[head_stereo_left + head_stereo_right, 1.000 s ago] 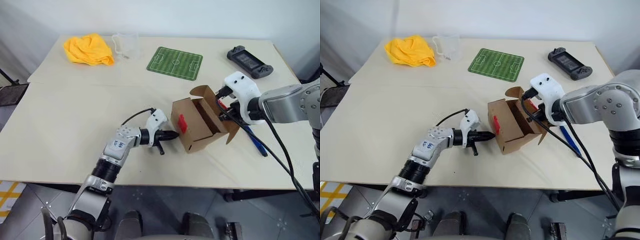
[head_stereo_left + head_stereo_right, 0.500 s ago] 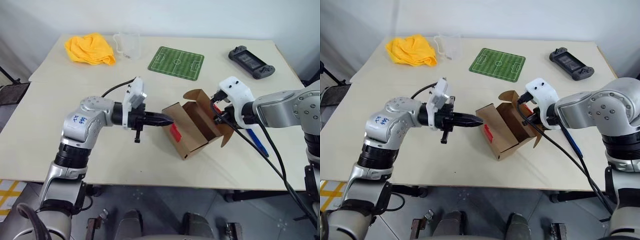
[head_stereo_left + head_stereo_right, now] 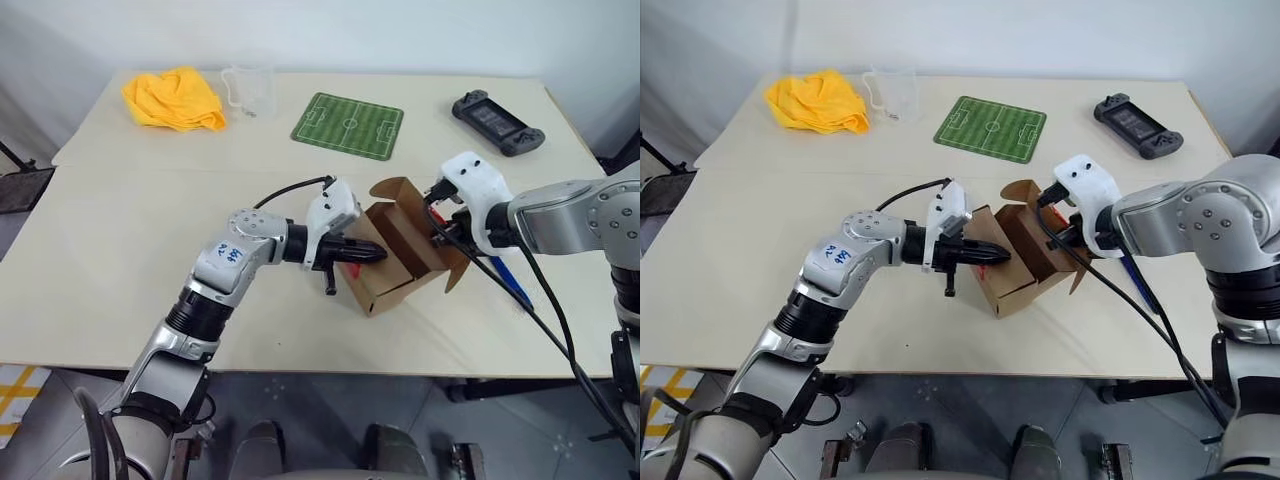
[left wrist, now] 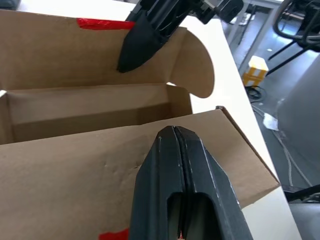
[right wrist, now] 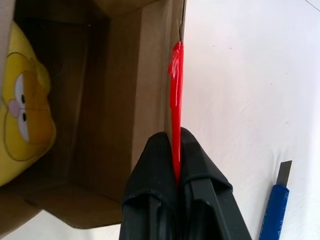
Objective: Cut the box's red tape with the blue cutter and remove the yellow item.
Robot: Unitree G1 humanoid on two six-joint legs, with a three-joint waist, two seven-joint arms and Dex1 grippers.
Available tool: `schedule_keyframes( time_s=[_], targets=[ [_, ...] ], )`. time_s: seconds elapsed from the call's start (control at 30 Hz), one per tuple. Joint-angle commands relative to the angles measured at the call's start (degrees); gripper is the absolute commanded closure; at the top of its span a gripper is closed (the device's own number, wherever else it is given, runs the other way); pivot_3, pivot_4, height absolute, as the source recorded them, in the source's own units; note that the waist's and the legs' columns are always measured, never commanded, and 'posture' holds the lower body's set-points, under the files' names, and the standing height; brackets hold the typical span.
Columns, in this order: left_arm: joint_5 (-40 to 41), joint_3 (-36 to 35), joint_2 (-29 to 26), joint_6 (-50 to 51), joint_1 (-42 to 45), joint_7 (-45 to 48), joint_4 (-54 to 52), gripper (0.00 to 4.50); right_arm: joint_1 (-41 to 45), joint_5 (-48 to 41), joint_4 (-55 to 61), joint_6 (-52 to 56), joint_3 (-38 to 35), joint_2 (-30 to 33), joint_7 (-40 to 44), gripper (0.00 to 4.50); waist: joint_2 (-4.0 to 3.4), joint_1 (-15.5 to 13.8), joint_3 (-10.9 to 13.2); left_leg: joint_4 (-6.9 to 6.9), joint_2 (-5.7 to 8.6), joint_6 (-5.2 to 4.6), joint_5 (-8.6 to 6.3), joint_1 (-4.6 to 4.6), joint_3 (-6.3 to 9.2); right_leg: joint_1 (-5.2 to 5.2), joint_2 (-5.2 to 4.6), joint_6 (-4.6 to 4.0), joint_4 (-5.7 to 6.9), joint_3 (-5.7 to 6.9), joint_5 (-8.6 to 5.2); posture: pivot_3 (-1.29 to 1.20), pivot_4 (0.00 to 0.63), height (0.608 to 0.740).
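The box point(image 3: 405, 255) stands open on the table, flaps up. Inside it lies the yellow item point(image 5: 22, 117), with a cartoon face. My right gripper point(image 5: 174, 137) is shut on the box's right flap, pinching the strip of red tape point(image 5: 175, 95) along its edge. My left gripper point(image 3: 378, 254) is shut, empty, and its tip lies over the box's left wall; another bit of red tape point(image 3: 352, 270) shows just below it. The blue cutter point(image 3: 515, 287) lies on the table right of the box, partly behind my right arm's cable.
At the back of the table lie a yellow cloth point(image 3: 175, 98), a clear plastic cup point(image 3: 248, 90), a green football-pitch mat point(image 3: 348, 125) and a black game controller point(image 3: 498, 122). The table's front edge runs close below the box.
My left gripper drew back to the left and rose, then swung in again, now higher, over the box's left wall. The box shifted slightly. My right gripper kept its hold.
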State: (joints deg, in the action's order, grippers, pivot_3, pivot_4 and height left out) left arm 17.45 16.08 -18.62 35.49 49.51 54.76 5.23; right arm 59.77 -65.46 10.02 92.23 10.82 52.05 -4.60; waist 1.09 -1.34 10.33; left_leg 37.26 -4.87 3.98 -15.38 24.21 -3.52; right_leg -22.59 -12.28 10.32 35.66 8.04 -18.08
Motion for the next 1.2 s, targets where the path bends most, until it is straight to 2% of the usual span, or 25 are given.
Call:
schedule_keyframes(
  time_s=[0.03, 0.27, 0.43, 0.73, 0.9, 1.07, 1.1, 1.2],
  targets=[
    [-2.81, 0.39, -1.98, 0.86, -1.16, -1.52, 1.21, 4.5, 1.81, -1.63, 1.67, 0.27, -1.96, 2.59, 1.01, 4.46, 0.0, -0.01, 0.0, 0.01, 0.0, 0.0, 0.0, 0.0, 0.0, 0.0, 0.0, 0.0, 0.01, -0.01, 0.0, 0.0, 0.15, 0.74],
    [1.85, -2.63, -9.21, 7.6, -4.42, 3.08, -2.78, 4.5, 0.95, -5.63, 2.25, 0.27, -1.6, 7.0, 2.29, 4.46, -0.01, 0.06, 0.0, -0.02, 0.0, 0.0, 0.0, -0.06, -0.01, 0.01, 0.0, 0.0, 0.03, -0.06, 0.0, 0.0, 0.15, 0.74],
    [2.42, -2.83, -14.45, 10.11, -8.23, 4.26, -5.91, 4.5, 1.06, -7.76, 2.55, 0.27, -1.42, 6.89, 1.54, 4.46, 0.0, -0.24, 0.0, 0.04, 0.0, 0.0, 0.0, -0.07, -0.02, 0.05, 0.0, 0.0, 0.03, -0.09, 0.0, 0.0, 0.15, 0.74],
    [2.22, -3.37, -15.45, 11.67, -11.44, 2.29, -8.3, 4.5, -2.95, -15.02, 5.44, 0.27, -3.02, 4.98, -4.6, 4.46, 0.03, -0.17, 0.01, 0.01, 0.0, -0.03, -0.01, -0.01, -0.02, -0.01, 0.0, 0.01, 0.02, -0.1, 0.01, 0.0, 0.15, 0.74],
    [1.51, -4.08, -12.95, 9.77, -10.62, -0.36, -6.42, 4.5, -6.59, -14.89, 6.59, 0.27, -5.34, 2.19, -9.6, 4.46, 0.03, -0.1, 0.01, 0.01, 0.0, -0.03, -0.01, -0.02, -0.05, -0.02, 0.0, 0.01, 0.01, -0.1, 0.01, 0.0, 0.15, 0.74],
    [1.23, -4.1, -12.16, 8.98, -10.38, -0.47, -6.08, 4.5, -7.57, -13.66, 7.65, 0.27, -6.16, 1.83, -11.14, 4.46, 0.03, -0.1, 0.01, 0.0, 0.0, -0.03, -0.01, -0.01, -0.06, -0.03, 0.0, 0.01, 0.01, -0.11, 0.01, 0.0, 0.15, 0.74],
    [1.34, -4.14, -12.1, 8.89, -10.35, -0.32, -6.04, 4.5, -7.78, -13.42, 7.93, 0.27, -6.64, 1.49, -11.23, 3.99, 0.03, -0.09, 0.01, 0.01, 0.0, -0.03, -0.01, -0.01, -0.06, -0.03, 0.0, 0.01, 0.01, -0.11, 0.01, 0.0, 0.15, 0.74],
    [2.25, -5.4, -11.11, 8.84, -9.97, -0.63, -5.73, 4.5, -9.04, -12.63, 9.48, -0.26, -9.37, 1.34, -9.48, 3.09, 0.03, -0.17, 0.02, 0.01, 0.0, -0.03, -0.01, -0.01, -0.06, -0.02, 0.0, 0.01, 0.01, -0.11, 0.01, 0.0, 0.15, 0.74]
  ],
)
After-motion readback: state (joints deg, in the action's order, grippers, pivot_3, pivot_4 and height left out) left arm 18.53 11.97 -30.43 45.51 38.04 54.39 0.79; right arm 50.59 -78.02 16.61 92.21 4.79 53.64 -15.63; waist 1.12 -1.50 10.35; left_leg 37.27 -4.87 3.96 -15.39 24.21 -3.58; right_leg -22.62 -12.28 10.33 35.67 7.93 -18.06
